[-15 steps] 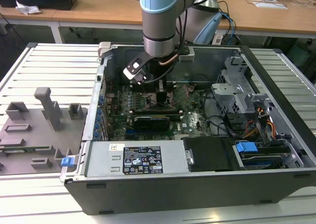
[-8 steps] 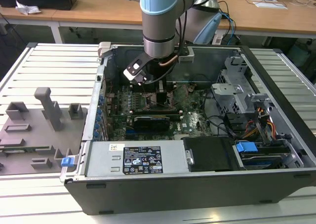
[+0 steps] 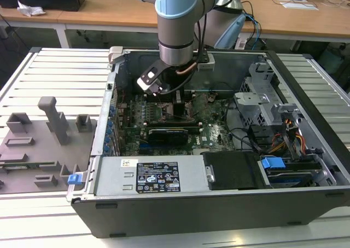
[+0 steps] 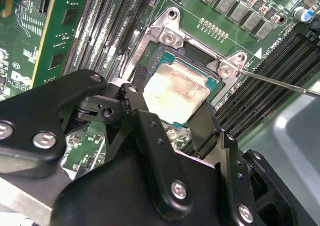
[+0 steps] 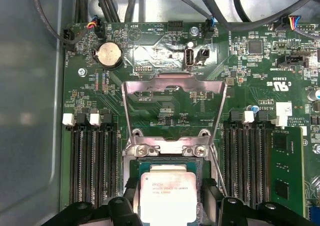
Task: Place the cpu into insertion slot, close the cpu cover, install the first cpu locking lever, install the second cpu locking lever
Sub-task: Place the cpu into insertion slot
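The cpu [image 5: 167,188], a small square chip with a silvery top, lies low in the insertion slot [image 4: 165,56] on the green motherboard. My gripper [image 4: 167,106] reaches down over it, and its black fingers [image 5: 131,193] stand open on either side of the chip. The cpu cover [image 5: 145,88], a thin silver frame, stands flipped up behind the socket. A thin wire locking lever [image 4: 280,84] sticks out unlatched beside the socket. In the exterior view the gripper [image 3: 176,97] hangs inside the open computer case.
Long black memory slots [image 5: 92,171] flank the socket on both sides. A black expansion card [image 3: 167,134] lies across the board, with the power supply [image 3: 147,177] in front. Drive cage and cables [image 3: 273,127] fill the exterior view's right. A grey fixture tray [image 3: 38,144] sits left.
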Tool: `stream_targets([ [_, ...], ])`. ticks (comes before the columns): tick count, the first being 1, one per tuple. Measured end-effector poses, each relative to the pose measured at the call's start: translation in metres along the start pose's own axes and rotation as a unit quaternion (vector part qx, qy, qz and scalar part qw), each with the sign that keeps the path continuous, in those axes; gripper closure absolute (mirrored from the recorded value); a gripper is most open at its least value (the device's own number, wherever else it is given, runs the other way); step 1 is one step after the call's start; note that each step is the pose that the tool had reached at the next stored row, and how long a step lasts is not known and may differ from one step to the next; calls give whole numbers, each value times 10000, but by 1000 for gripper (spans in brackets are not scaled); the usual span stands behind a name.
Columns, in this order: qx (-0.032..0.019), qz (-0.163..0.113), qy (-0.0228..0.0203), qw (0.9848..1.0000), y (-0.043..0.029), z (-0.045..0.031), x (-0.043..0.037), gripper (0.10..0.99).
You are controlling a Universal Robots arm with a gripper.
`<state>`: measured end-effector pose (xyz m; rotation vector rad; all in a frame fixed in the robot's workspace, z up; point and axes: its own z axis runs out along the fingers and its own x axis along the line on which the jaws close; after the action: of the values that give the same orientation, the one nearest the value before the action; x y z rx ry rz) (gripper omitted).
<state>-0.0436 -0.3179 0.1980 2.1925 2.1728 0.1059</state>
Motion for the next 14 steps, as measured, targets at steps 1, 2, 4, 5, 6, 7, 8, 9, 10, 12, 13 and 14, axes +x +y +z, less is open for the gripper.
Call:
stream_targets([
  [1,0,1,0,10000,0,0,-1,475],
  [2,1,0,-1,10000,0,-1,-2,475],
  [4,1,1,-1,10000,0,-1,-2,475],
  [5,1,1,-1,10000,0,-1,-2,475],
  [6,1,1,-2,10000,0,-3,-3,475],
  [7,1,1,-2,10000,0,-7,-3,475],
  [8,1,1,-2,10000,1,-15,-2,475],
  [9,1,0,-1,10000,2,-23,-1,475],
  [10,1,1,-2,10000,4,-40,-1,475],
  [12,8,2,-1,10000,7,-82,0,486],
  [13,11,2,-1,10000,8,-91,0,486],
  [14,16,2,-1,10000,10,-105,0,553],
])
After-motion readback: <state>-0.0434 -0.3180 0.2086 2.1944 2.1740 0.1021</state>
